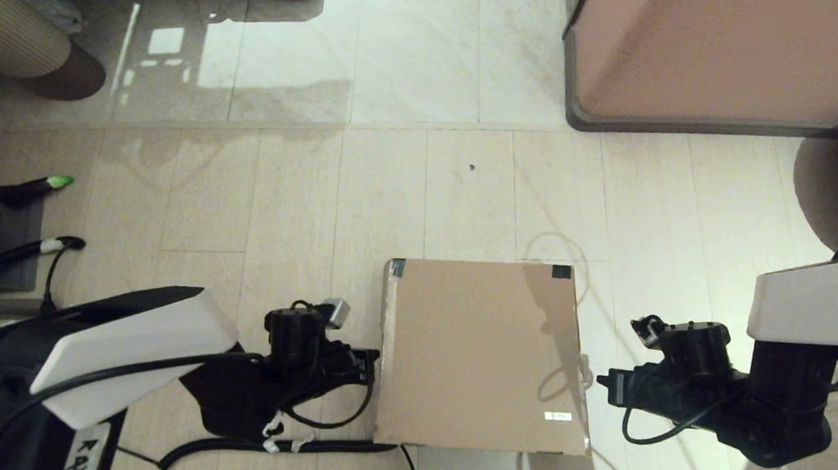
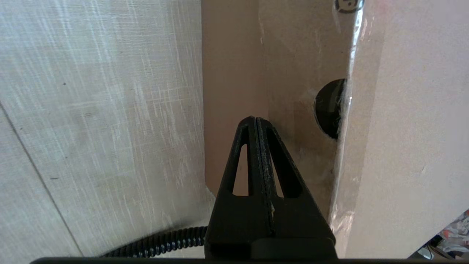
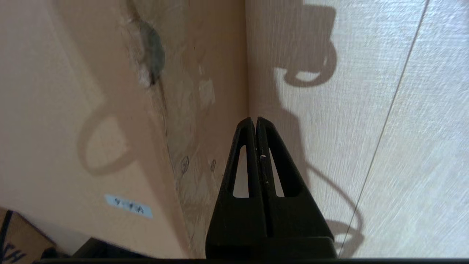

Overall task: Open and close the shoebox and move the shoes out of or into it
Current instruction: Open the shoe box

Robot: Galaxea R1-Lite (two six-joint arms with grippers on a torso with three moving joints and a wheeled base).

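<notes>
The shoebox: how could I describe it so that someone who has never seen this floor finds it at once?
Look at the pale tiled floor in front of the big pinkish cabinet. Between the left gripper and the right gripper lies the shoebox, closed. It is flat brown cardboard with black tape at two corners and a small white label.

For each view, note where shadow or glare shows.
Head view: glare on the glossy floor tiles; looping cable shadow across the shoebox lid. Right wrist view: looped shadows on lid and floor. Left wrist view: even light, the dark hole in shade.
</notes>
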